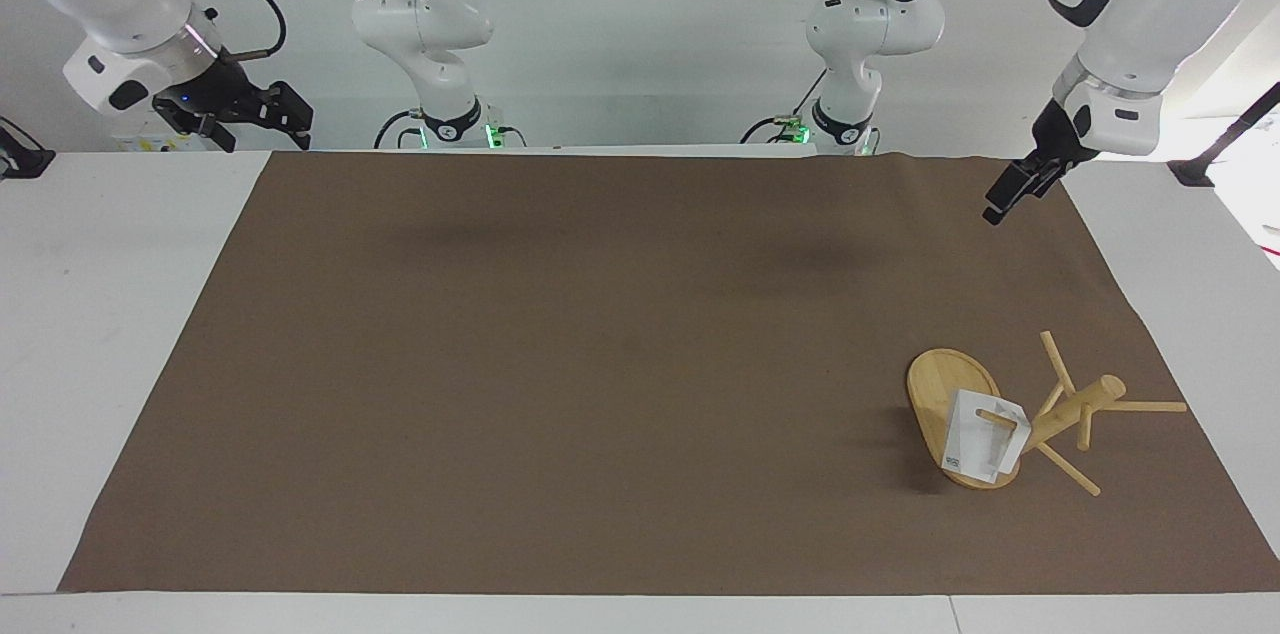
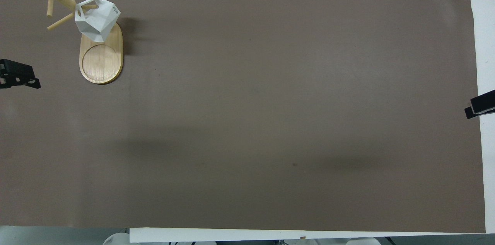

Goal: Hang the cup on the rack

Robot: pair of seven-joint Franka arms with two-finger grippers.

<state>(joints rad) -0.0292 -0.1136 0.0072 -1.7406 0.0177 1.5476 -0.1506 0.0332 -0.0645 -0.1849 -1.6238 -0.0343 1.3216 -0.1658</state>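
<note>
The white faceted cup (image 1: pixel 983 449) hangs by its loop handle on a peg of the bamboo rack (image 1: pixel 938 389), over the rack's oval base. It also shows in the overhead view (image 2: pixel 97 20), as does the rack (image 2: pixel 101 61). The rack stands toward the left arm's end of the mat, far from the robots. My left gripper (image 1: pixel 1001 202) is open and empty, raised over the mat's left end, well apart from the rack; its tip shows at the overhead view's edge (image 2: pixel 20 77). My right gripper (image 1: pixel 262 119) is open and waits beside the mat's other end (image 2: pixel 478 108).
A brown mat (image 1: pixel 600 364) covers most of the white table (image 1: pixel 110 314). Several bare pegs (image 1: pixel 1150 406) stick out from the rack's post toward the mat's edge.
</note>
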